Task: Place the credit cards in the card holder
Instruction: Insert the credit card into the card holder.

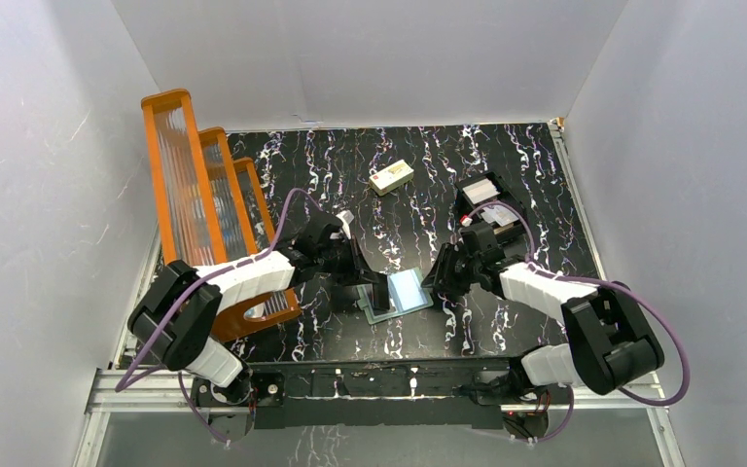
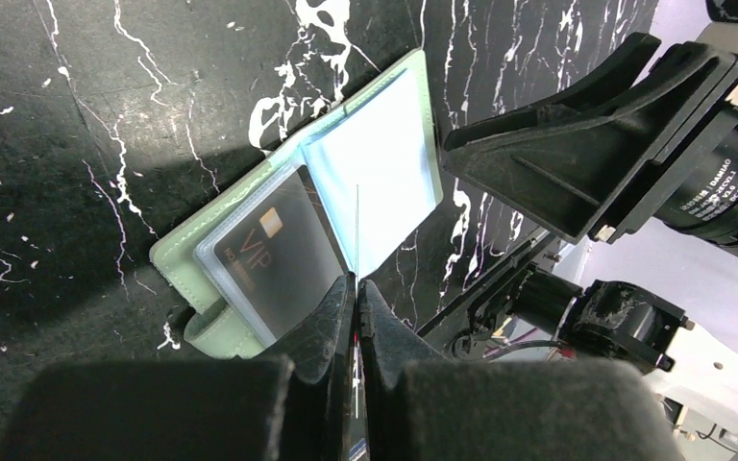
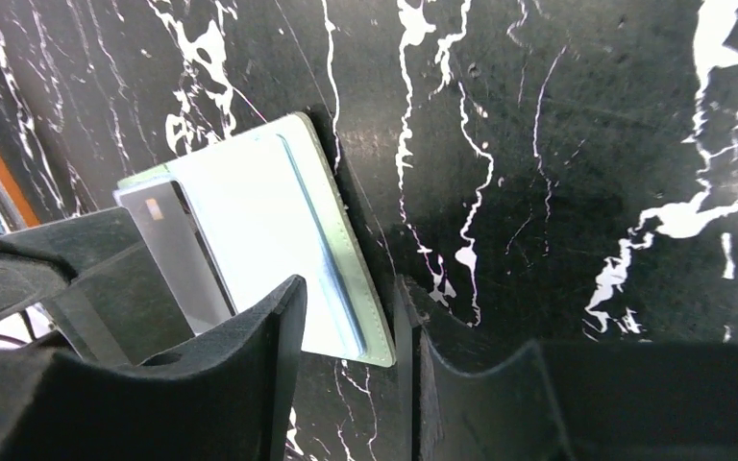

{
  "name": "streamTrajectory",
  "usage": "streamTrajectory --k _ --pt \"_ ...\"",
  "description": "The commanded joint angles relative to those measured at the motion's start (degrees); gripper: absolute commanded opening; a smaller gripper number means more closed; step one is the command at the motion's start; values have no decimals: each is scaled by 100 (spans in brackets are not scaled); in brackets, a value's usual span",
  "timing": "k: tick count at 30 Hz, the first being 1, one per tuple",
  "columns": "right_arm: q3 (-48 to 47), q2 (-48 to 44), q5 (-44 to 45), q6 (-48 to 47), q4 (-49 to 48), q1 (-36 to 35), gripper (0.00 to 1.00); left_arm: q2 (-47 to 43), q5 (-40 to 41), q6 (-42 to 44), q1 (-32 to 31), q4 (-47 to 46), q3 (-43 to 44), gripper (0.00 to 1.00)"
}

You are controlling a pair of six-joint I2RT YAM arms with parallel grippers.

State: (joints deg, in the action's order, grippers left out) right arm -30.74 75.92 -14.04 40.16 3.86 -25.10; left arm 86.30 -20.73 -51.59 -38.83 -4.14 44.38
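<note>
The card holder [image 1: 404, 292] lies open on the black marbled table, pale blue lining [image 2: 384, 163] up. A dark VIP card [image 2: 269, 259] sits under the clear sleeve on its left half. My left gripper [image 2: 356, 280] is shut on a credit card [image 2: 356, 230], seen edge-on as a thin pale line standing over the holder's fold. My right gripper [image 3: 348, 283] is open at the holder's right side, and the green corner [image 3: 370, 346] lies between its jaws untouched. In the top view the two grippers [image 1: 362, 279] [image 1: 436, 280] flank the holder.
A black tray [image 1: 462, 199] holding a whitish card stands behind the right arm. A cream block [image 1: 390, 177] lies at the back middle. An orange stepped rack [image 1: 195, 195] fills the left side, close to the left arm. White walls enclose the table.
</note>
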Motion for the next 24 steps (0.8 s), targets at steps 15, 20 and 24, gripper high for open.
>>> streamTrajectory --k 15,20,24 --pt "297 -270 199 560 -95 -669 37 372 281 258 15 244 70 0" --pt "313 -222 119 582 -188 -729 35 483 179 239 16 90 58 0" --pt "347 -136 96 629 -261 -799 33 474 181 251 16 172 131 0"
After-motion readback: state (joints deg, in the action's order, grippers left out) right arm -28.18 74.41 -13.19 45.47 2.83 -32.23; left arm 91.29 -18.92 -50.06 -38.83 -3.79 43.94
